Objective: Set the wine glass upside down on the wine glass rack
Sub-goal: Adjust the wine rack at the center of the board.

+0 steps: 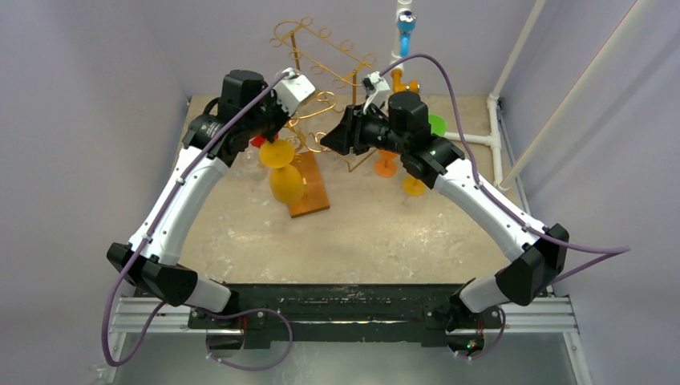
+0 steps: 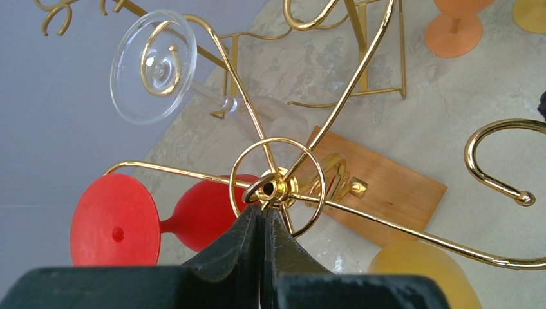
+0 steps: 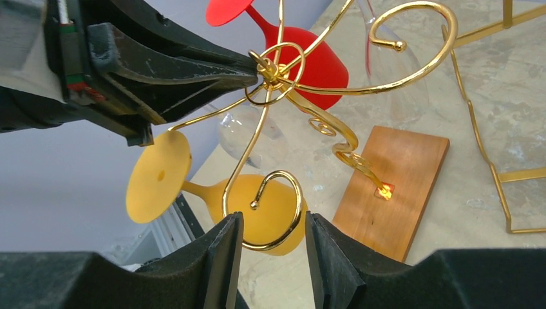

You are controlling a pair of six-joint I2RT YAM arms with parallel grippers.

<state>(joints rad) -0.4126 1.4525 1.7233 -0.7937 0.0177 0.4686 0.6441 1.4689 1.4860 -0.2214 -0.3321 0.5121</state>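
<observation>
Right gripper [image 3: 270,257] jaws stand half apart, gripping nothing; a curled hook [image 3: 300,206] of the gold wine glass rack [image 2: 283,187] sits just ahead, between them. Yellow wine glass [image 3: 267,209] hangs bowl-down on the next rack arm. Left gripper [image 2: 263,207] is pinched tight on the rack's small top loop.

Right gripper [image 3: 270,226] is blocked at 12 o'clock by gold hook [image 3: 300,205] and yellow glass [image 3: 275,212]; wooden board lies at 4 o'clock.
</observation>
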